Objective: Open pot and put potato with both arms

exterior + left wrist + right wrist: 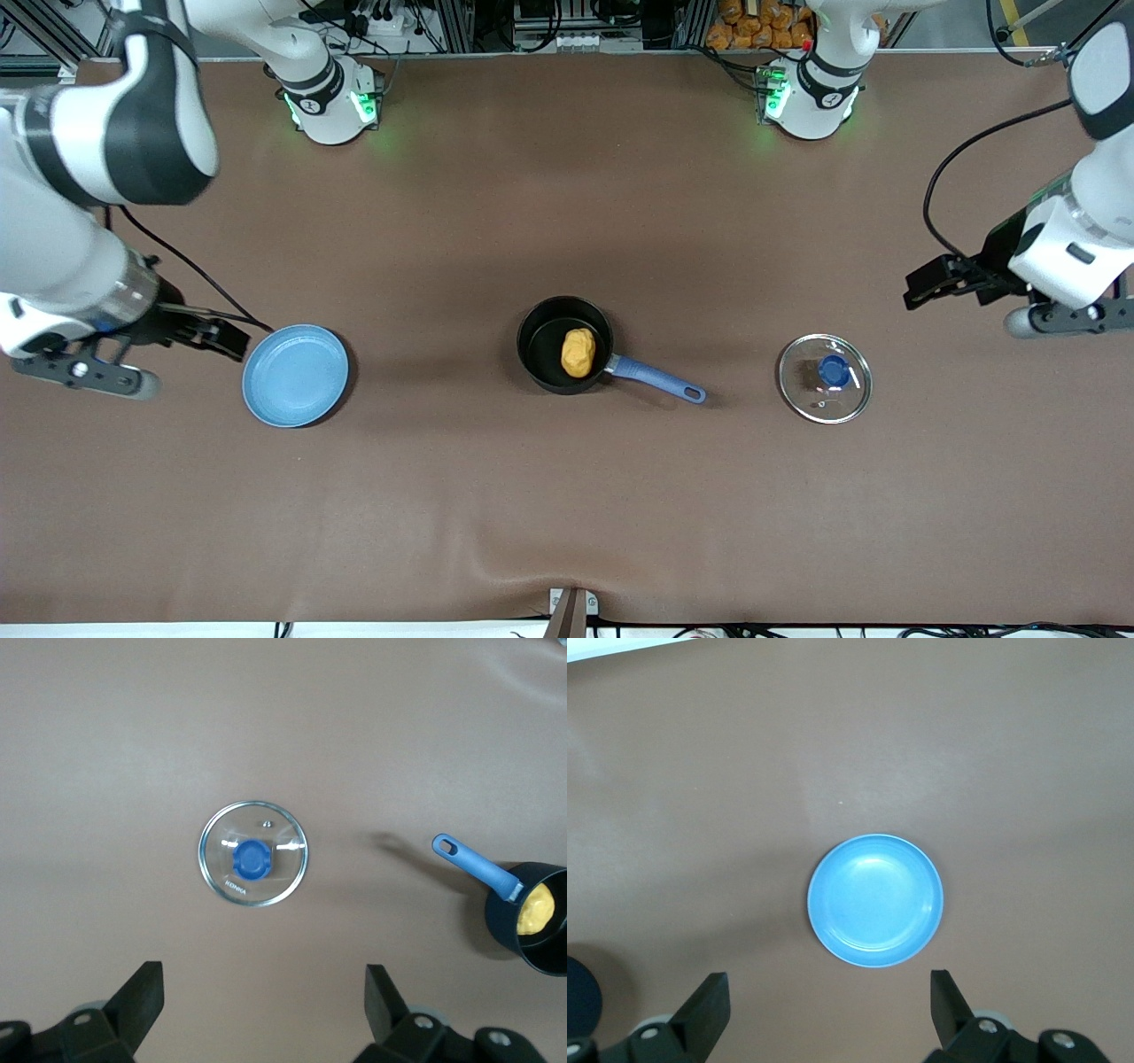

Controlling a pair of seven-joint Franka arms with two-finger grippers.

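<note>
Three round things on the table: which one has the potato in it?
The black pot with the blue handle, midway between the other two; the potato lies inside. The blue plate is bare, and the glass lid lies flat on the table.

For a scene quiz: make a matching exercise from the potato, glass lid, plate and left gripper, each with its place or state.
Things:
1. potato
2. glass lid
3. light-blue plate
4. left gripper

Places or states:
A. bare, toward the right arm's end
B. open, holding nothing
C. inside the black saucepan
D. flat on the table, knob up

Pairs: 1-C, 2-D, 3-A, 4-B
</note>
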